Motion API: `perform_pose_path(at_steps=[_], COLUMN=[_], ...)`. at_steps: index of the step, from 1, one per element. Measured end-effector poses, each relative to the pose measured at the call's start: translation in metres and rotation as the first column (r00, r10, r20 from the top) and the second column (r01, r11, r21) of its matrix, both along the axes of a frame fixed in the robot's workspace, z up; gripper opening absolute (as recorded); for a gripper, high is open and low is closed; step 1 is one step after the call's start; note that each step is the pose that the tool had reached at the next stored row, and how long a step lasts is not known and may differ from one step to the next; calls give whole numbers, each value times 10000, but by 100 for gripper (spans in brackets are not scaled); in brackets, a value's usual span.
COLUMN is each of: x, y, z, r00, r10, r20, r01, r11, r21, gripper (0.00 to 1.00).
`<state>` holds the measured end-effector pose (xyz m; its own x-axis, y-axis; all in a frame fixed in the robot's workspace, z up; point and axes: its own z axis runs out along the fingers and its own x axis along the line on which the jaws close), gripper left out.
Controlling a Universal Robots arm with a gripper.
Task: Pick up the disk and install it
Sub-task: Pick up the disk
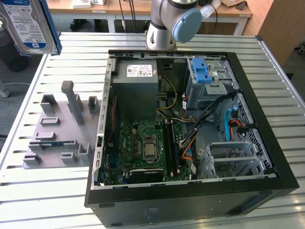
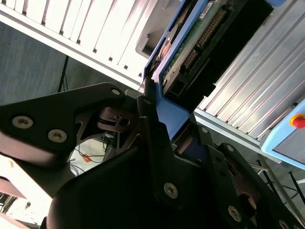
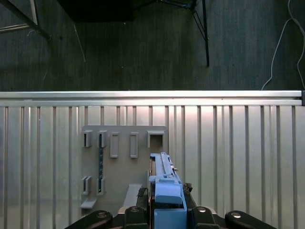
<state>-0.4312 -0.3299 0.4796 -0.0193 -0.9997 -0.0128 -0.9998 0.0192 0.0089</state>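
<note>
The flat silver-metal disk [image 1: 27, 25], with a white-and-blue label and a blue plastic carrier, hangs at ten o'clock from the open black computer case [image 1: 190, 193]. It is well apart from the case's rim. Its label faces the exterior view and its long axis runs roughly twelve-to-six. The black gripper [image 3: 166, 192] is clamped on the carrier's end in both wrist views [image 2: 164, 121]. Seen past the gripper in the first wrist view, the grey fixture plate [image 3: 125, 171] lies on the slatted metal table [image 3: 238, 152].

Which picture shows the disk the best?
The exterior view: the disk shows its flat labelled face, high at that view's left. The second wrist view shows its green circuit-board side; the first wrist view shows it edge-on.
</note>
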Motion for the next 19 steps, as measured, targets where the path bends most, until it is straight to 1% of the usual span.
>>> perform_pose_path(at_steps=[7,19], x=[41,138], y=[0,0], z=[1,0], r00=[10000,10000], r10=[1,0], r20=[-1,-1], r01=[-1,0], r11=[10000,10000], r21=[0,0], gripper=[36,36])
